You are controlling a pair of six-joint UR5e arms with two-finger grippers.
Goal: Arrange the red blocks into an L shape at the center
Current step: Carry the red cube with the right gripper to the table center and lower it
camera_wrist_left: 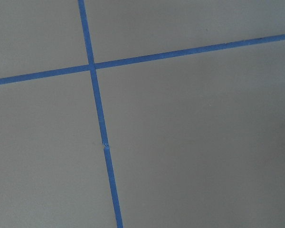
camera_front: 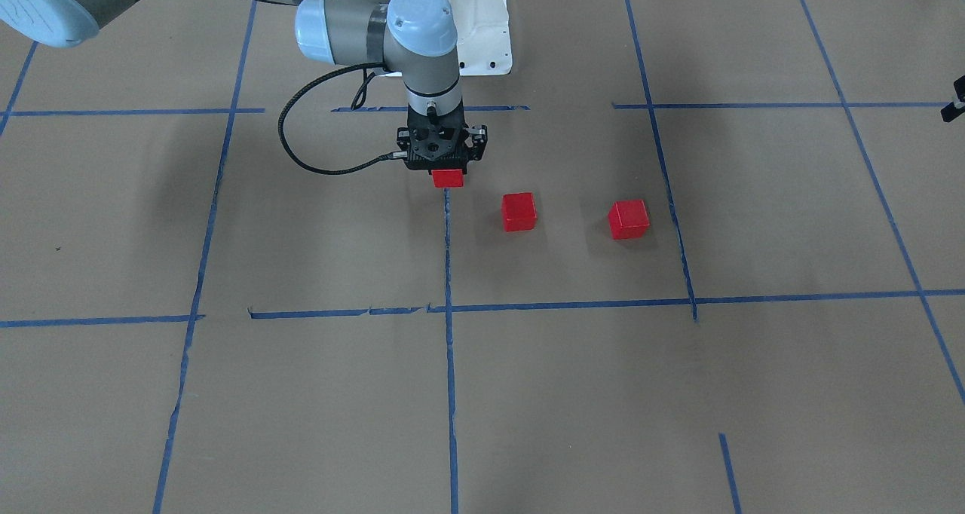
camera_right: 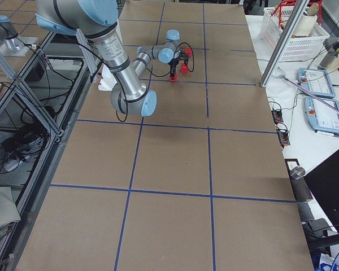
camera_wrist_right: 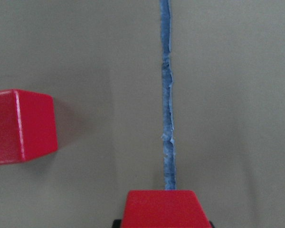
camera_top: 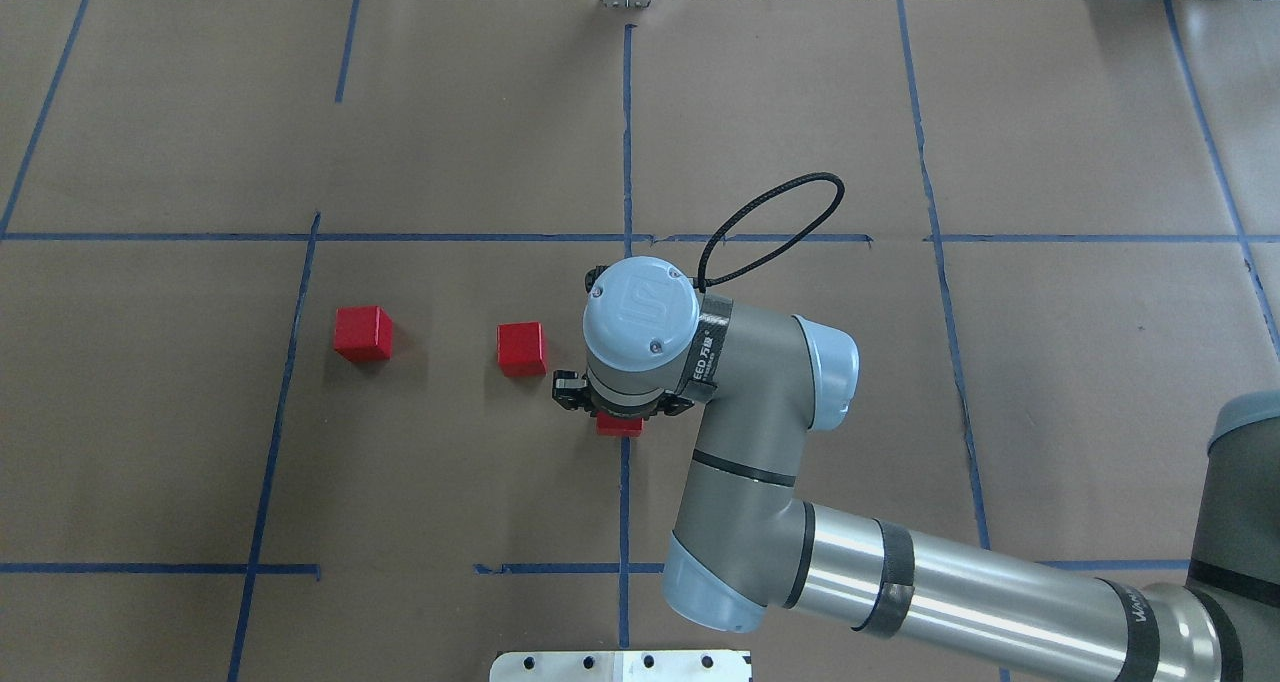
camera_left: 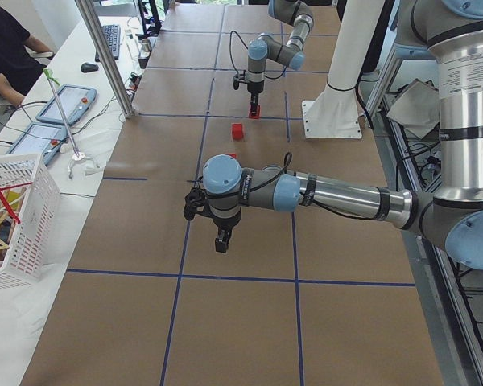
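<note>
My right gripper [camera_front: 448,172] is shut on one red block [camera_front: 448,179] and holds it above the middle blue tape line [camera_front: 448,273], low over the paper. In the overhead view the block [camera_top: 619,426] peeks out under the wrist. In the right wrist view it [camera_wrist_right: 164,209] fills the bottom edge, on the tape line. A second red block [camera_front: 519,212] [camera_top: 522,349] [camera_wrist_right: 20,127] lies close beside it. The third [camera_front: 629,219] [camera_top: 363,333] lies further out on the same side. My left gripper [camera_left: 223,241] hangs over bare paper far from the blocks; I cannot tell if it is open.
The white robot base [camera_front: 482,39] stands just behind the held block. Off the table's edge are a white basket [camera_left: 16,217], a metal post [camera_left: 105,56] and control pendants. The left wrist view shows only brown paper and crossing blue tape [camera_wrist_left: 92,66].
</note>
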